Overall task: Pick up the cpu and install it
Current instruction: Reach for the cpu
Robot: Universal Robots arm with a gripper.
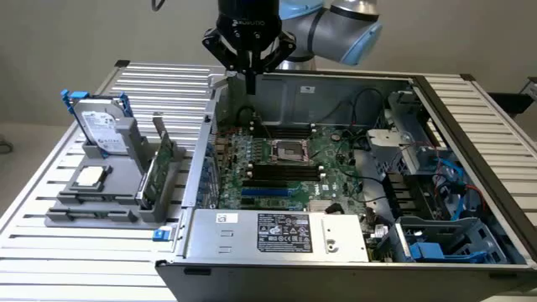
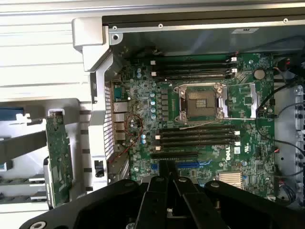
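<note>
Where the grey rack sits on the slatted bench at the exterior view's left, the cpu lies flat in it, just in front of the upright hard drive, with the green card standing alongside. The open case holds the motherboard, its socket uncovered. The tool hangs over the case's rim, narrow, holding nothing, well apart from the cpu.

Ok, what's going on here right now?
The tool hangs shut and empty above the far wall of the open computer case. The cpu lies flat on the grey holder at the exterior view's left, untouched. The motherboard socket has no chip in it.
</note>
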